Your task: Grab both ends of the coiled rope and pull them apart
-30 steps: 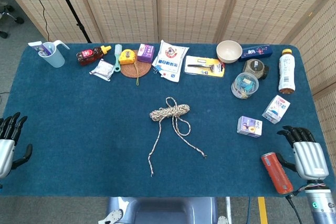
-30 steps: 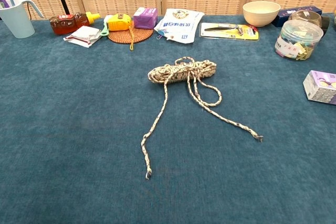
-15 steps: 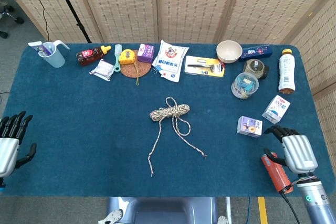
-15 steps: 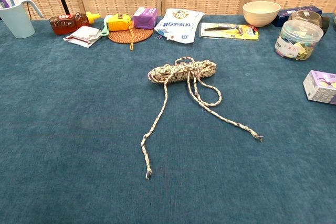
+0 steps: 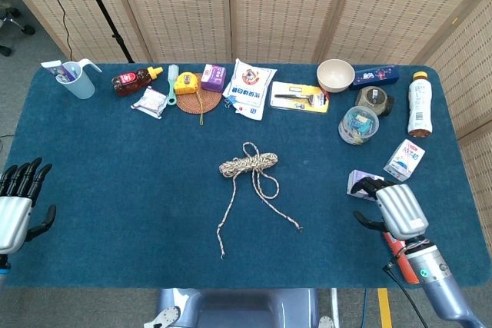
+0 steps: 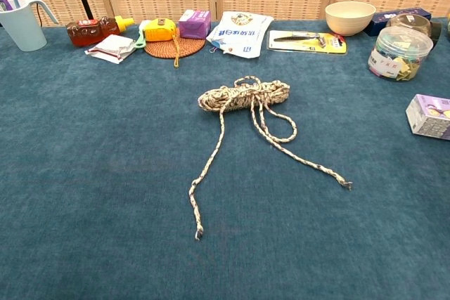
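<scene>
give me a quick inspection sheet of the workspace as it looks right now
surface: blue cloth table, flat.
job's things: coiled rope at the centre, untouched; one loose end near left, the other near right.
clutter: cup, sauce bottle, tape measure, snack bag, bowl, plastic tub, drink bottle along the far and right side; red can partly hidden under the right arm.
hands: left hand open at the left edge; right hand open, by a purple box.
cables: one by the right wrist.
surroundings: woven screens.
</scene>
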`<state>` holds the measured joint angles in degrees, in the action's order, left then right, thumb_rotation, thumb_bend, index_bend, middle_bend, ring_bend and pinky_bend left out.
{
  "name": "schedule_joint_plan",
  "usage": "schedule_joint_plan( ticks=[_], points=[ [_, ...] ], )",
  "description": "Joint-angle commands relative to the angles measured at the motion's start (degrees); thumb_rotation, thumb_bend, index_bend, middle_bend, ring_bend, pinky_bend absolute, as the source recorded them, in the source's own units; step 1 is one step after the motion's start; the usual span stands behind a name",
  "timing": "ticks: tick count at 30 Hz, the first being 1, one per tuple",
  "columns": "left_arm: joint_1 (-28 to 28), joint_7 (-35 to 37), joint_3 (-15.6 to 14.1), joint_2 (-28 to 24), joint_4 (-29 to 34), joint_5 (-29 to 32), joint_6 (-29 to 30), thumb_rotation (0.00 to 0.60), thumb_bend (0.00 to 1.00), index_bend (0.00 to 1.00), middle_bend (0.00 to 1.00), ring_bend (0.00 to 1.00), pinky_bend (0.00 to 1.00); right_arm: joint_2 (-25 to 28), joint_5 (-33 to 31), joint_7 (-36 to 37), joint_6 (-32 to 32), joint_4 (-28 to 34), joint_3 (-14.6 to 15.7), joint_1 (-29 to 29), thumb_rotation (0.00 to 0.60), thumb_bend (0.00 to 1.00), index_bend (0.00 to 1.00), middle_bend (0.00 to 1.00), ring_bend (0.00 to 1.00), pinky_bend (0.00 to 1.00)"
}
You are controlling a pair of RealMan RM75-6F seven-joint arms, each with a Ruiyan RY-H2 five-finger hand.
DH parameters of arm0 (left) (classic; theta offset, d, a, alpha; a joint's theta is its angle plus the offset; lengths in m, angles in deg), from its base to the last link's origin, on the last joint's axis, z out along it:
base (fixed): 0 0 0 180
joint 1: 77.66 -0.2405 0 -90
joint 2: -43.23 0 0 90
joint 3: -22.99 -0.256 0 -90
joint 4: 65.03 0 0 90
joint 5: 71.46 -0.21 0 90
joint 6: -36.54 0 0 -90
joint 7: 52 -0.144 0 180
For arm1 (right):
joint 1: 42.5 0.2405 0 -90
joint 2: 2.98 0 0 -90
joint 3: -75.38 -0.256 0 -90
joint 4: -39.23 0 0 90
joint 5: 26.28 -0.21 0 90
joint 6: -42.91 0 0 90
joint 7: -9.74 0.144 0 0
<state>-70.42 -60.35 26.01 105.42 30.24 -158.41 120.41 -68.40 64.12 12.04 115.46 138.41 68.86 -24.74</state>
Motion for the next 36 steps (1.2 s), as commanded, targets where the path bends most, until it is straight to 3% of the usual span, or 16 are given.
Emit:
schedule_joint_plan(
  ticks=[1, 12, 18, 36],
  points=[
    [0.3, -0.2, 0.2, 0.1, 0.1, 0.0, -0.2, 0.514, 0.45, 0.04, 0.00, 0.00, 0.00, -0.9, 0.1, -0.5, -1.3, 0.6, -0.4, 1.3, 0.600, 0.30, 0.42, 0.42, 0.51, 0.56],
    [1.2, -0.7, 0.9, 0.0, 0.1, 0.4, -0.5, 0.514, 0.45, 0.04, 0.00, 0.00, 0.00, -6.2, -1.4, -5.7, -7.7, 1.5, -1.4, 7.1, 0.600, 0.30, 0.44, 0.39, 0.43, 0.52],
    [1.9, -0.7, 1.7, -0.1, -0.1, 1.2, -0.9, 0.514, 0.45, 0.04, 0.00, 0.00, 0.00, -10.5, -5.3, -11.0, -11.2, 1.9, -2.0, 10.0, 0.600, 0.30, 0.44, 0.37, 0.41, 0.48],
    [3.0, -0.1, 2.7, -0.8, -1.3, 2.9, -1.6, 0.513, 0.45, 0.04, 0.00, 0.00, 0.00, -20.0, -9.2, -20.8, -14.3, -4.7, -0.1, 14.4, 0.600, 0.30, 0.43, 0.36, 0.40, 0.44]
  ],
)
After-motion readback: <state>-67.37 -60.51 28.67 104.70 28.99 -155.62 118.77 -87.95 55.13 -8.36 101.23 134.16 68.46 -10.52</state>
